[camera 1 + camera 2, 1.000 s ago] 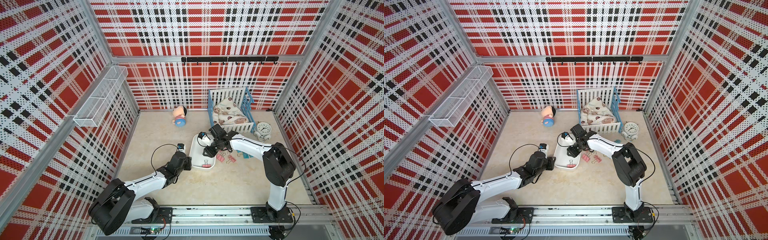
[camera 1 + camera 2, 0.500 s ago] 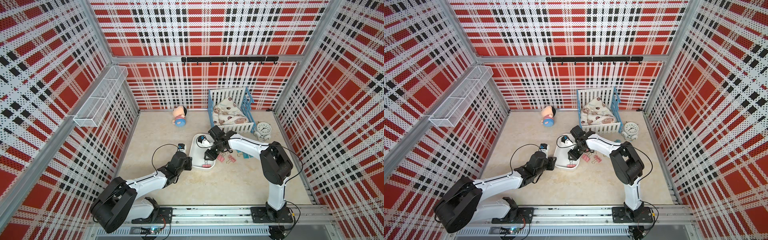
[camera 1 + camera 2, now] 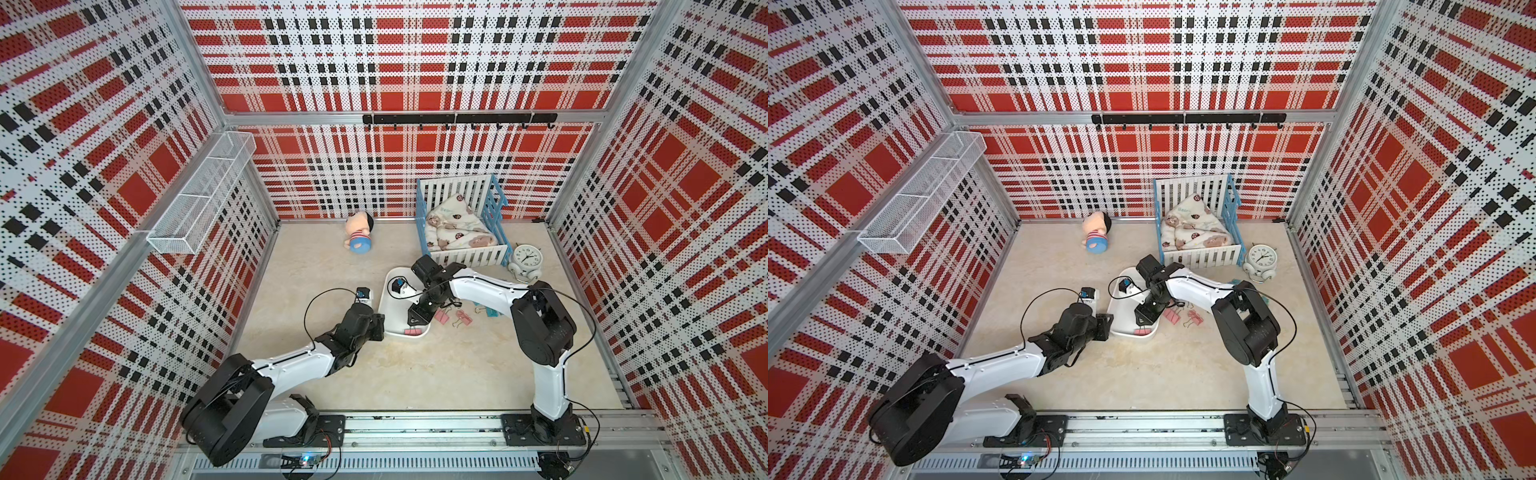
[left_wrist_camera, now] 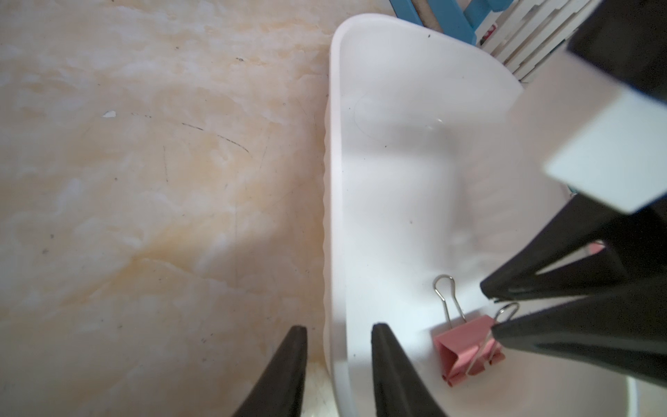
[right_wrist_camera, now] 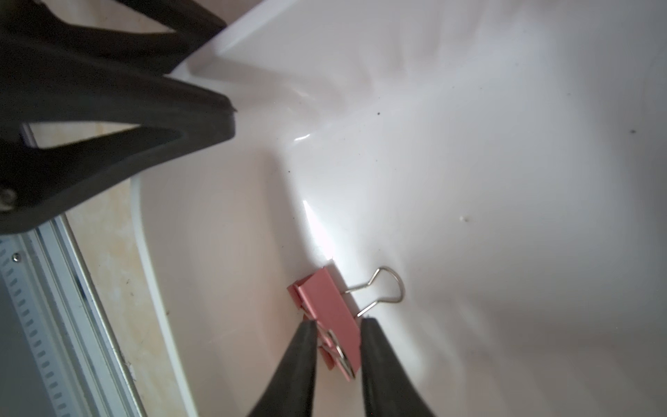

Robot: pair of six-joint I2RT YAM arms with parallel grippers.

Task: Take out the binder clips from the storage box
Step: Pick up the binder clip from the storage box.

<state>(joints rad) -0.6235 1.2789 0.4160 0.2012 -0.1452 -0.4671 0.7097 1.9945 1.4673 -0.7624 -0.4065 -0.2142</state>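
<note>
Nearly done, I judge. The shallow white plastic storage box (image 3: pixel 394 316) shows only 1 pink binder clip with silver wire handles (image 5: pixel 330 303) inside, at its end nearer the robot. Other pink and teal binder clips (image 3: pixel 441 316) lie just beside the box on the beige marbled tabletop (image 3: pixel 415 374). The right arm's fingers (image 5: pixel 301 361) are narrow, closing around that last clip. The left arm's fingers (image 4: pixel 287 372) stand part open astride the box wall. No brand or writing reads, and the white alarm clock (image 3: pixel 525 259) dial is too small.
</note>
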